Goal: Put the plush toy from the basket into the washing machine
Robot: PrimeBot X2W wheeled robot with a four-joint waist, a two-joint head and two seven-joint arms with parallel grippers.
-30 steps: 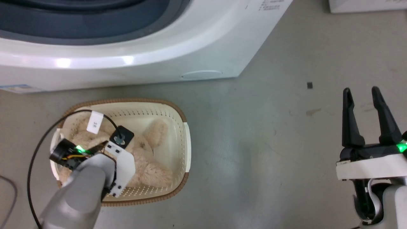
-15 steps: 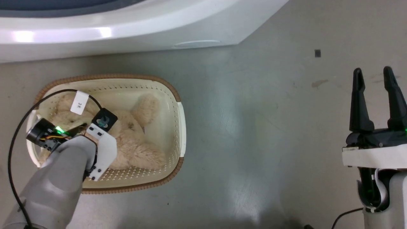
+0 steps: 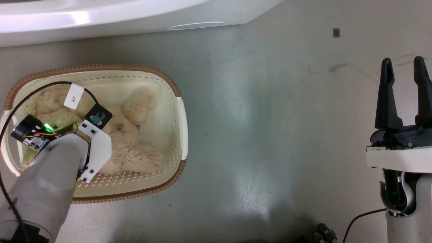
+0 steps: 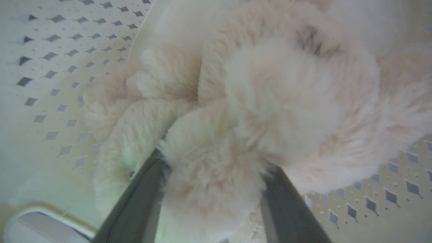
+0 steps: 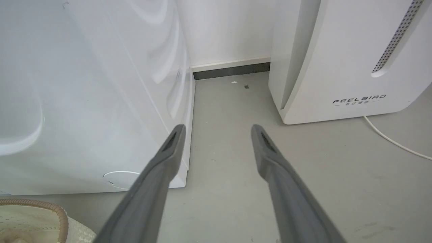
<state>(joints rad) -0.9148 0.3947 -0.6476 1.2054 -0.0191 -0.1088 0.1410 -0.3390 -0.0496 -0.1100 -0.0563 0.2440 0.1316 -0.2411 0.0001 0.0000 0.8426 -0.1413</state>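
Left gripper (image 4: 212, 168): down inside the basket (image 3: 179, 111), fingers (image 4: 141, 199) pinching a lump of toy fur, seemingly a limb.
Plush toy (image 3: 130, 145): lying in the basket, bulging between and beyond the fingers.
Right gripper (image 3: 405, 91): over bare floor (image 3: 256, 128), fingers spread, holding nothing.
Washing machine (image 5: 84, 101): ahead and left of the right fingers.

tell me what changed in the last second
The head camera tilted down, sliding the scene up the head view. The left gripper moved down onto the fluffy cream plush toy in the cream perforated basket; the right gripper stayed open and empty.
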